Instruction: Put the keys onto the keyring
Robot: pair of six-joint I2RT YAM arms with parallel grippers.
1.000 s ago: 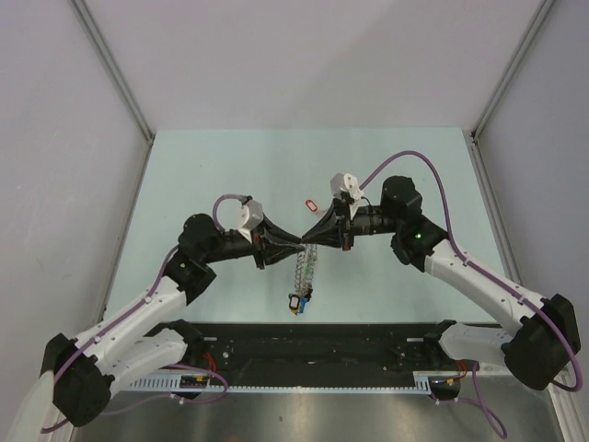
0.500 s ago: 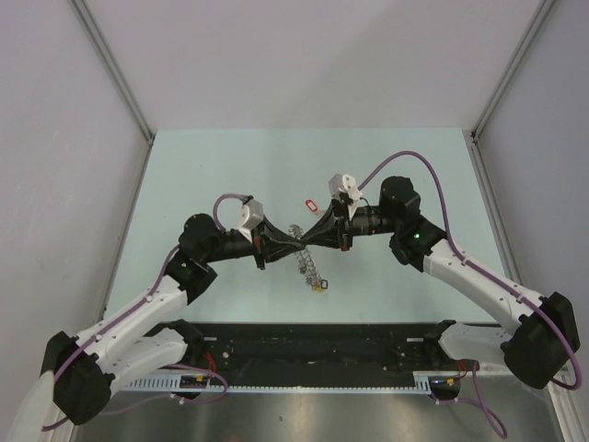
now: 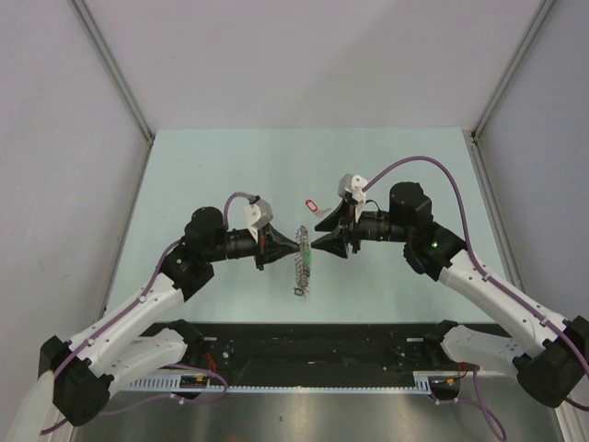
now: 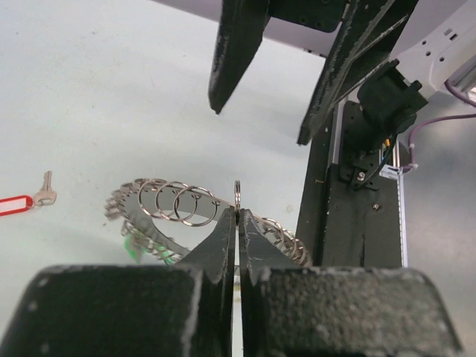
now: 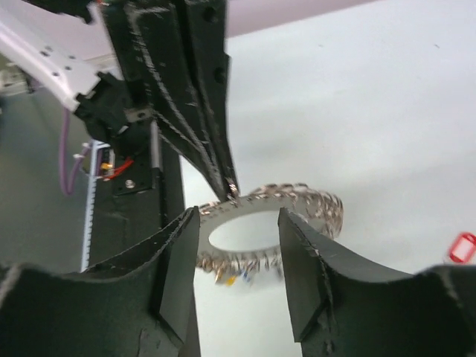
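Observation:
The keyring (image 3: pixel 302 265), a large grey ring fringed with small silver rings and coloured tags, hangs above the table between my two arms. My left gripper (image 3: pixel 296 244) is shut on it. In the left wrist view the left gripper (image 4: pixel 238 212) pinches one small split ring (image 4: pixel 238 192) on the keyring's (image 4: pixel 172 202) rim. My right gripper (image 3: pixel 316 244) stands open just right of the ring, holding nothing. In the right wrist view the keyring (image 5: pixel 297 201) lies beyond the open right gripper (image 5: pixel 238 219). The red-tagged key (image 3: pixel 311 204) lies on the table behind the grippers, also seen as the red-tagged key (image 4: pixel 18 204) and its tag (image 5: pixel 462 247).
The pale green table (image 3: pixel 230 166) is bounded by grey walls left, right and behind. A black rail with wiring (image 3: pixel 313 345) runs along the near edge between the arm bases. The two arms' fingertips face each other closely over the table's middle.
My right gripper has opened, released the keyring and drawn back to the right. My left gripper has shut on the ring, which still hangs between the grippers.

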